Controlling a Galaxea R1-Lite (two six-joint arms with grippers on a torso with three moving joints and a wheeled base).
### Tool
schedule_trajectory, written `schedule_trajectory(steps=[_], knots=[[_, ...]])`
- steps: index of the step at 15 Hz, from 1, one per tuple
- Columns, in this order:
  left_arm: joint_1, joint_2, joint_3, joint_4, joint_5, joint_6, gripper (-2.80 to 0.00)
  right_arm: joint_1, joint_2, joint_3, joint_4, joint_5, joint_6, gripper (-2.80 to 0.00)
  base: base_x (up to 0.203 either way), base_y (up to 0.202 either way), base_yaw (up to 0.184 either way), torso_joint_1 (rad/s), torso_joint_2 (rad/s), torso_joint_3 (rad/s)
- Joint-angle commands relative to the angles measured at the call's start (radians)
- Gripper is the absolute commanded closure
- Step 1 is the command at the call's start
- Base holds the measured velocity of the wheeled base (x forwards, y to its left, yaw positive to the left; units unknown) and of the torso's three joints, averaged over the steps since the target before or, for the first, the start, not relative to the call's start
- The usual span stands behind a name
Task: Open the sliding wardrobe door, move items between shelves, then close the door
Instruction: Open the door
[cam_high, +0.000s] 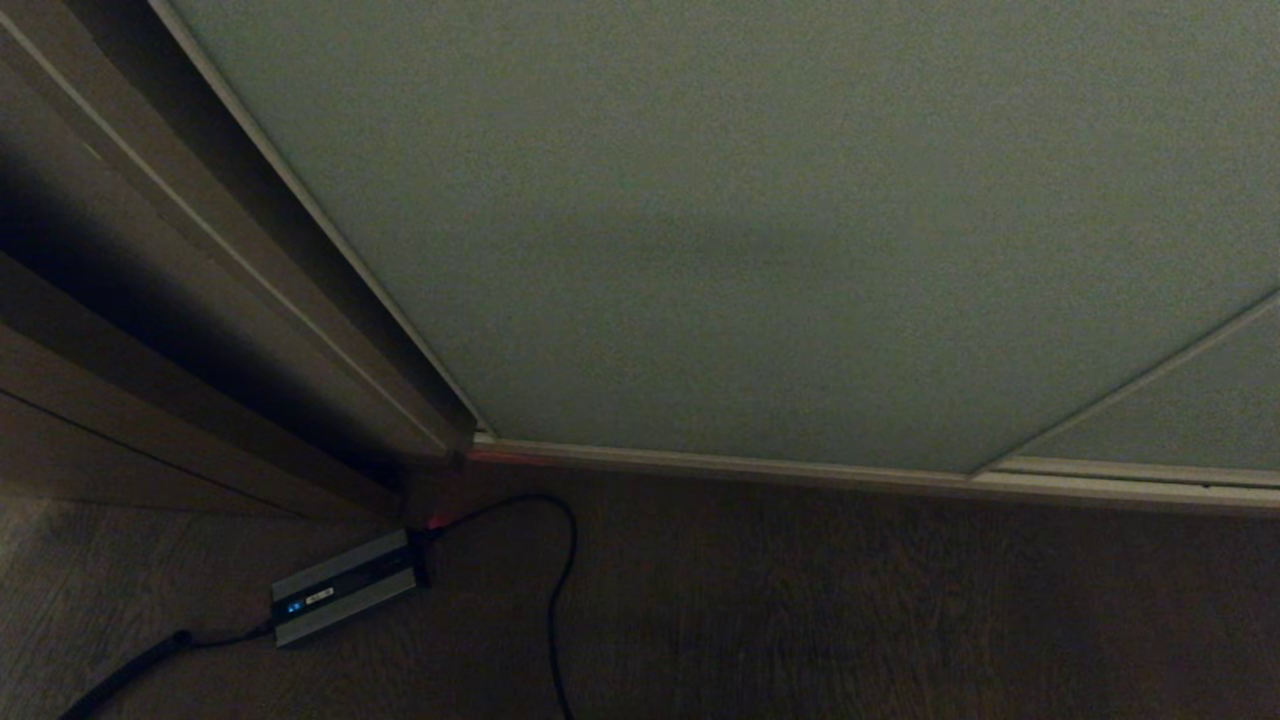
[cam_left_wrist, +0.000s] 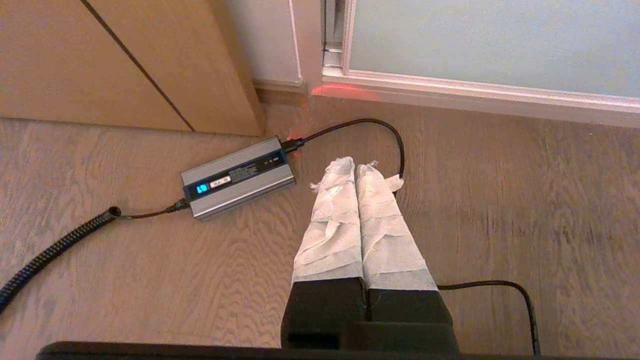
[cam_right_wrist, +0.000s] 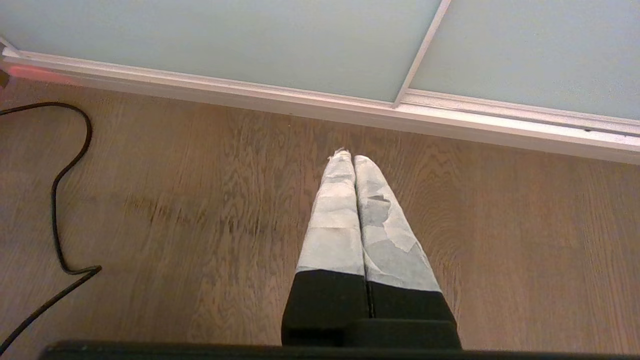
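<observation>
The sliding wardrobe door (cam_high: 720, 220) fills my head view, not quite closed, its left frame edge (cam_left_wrist: 346, 35) a narrow gap away from the brown side panel (cam_high: 150, 330). Both arms hang parked over the floor: left pincer (cam_left_wrist: 357, 165) and right pincer (cam_right_wrist: 352, 159) pressed together, empty. I judge the opening needs a fingertip hooked on that frame edge, clear of the charger (cam_left_wrist: 237, 177) and its cable (cam_left_wrist: 395, 140).

Black grippers (cam_left_wrist: 357, 162), white-taped fingers (cam_right_wrist: 336, 220), prob. cloth.

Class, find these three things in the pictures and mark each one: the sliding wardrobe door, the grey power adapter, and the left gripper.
sliding wardrobe door (cam_high: 760, 230), head view, middle of the pale panel.
grey power adapter (cam_left_wrist: 239, 178), left wrist view, its top face.
left gripper (cam_left_wrist: 356, 165), left wrist view, between the taped fingertips.
</observation>
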Motion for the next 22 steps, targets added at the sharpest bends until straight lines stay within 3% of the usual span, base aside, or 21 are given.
schedule_trajectory(steps=[1, 17, 19, 21, 22], knots=[[0.0, 0.0, 0.0, 0.0, -0.001, -0.002, 0.0, 0.0, 0.001, 0.004, 0.0, 0.0, -0.001, 0.0, 0.0, 0.0, 0.0, 0.0, 0.0, 0.0], [0.0, 0.0, 0.0, 0.0, -0.001, 0.003, 0.0, 0.0, 0.0, 0.004, 0.0, 0.0, -0.001, 0.0, 0.0, 0.0, 0.0, 0.0, 0.0, 0.0], [0.0, 0.0, 0.0, 0.014, 0.002, 0.027, 0.0, 0.0, 0.0, 0.004, 0.0, 0.0, -0.001, 0.0, 0.0, 0.0, 0.0, 0.0, 0.0, 0.0], [0.001, 0.001, -0.009, -0.033, -0.002, 0.131, 0.0, 0.0, 0.001, 0.003, 0.0, 0.0, -0.001, 0.0, 0.0, 0.0, 0.0, 0.0, 0.0, 0.0], [0.001, 0.006, -0.048, -0.062, -0.003, 0.142, 0.0, 0.0, 0.001, 0.003, 0.0, 0.0, -0.001, 0.0, 0.0, 0.0, 0.0, 0.0, 0.0, 0.0]])
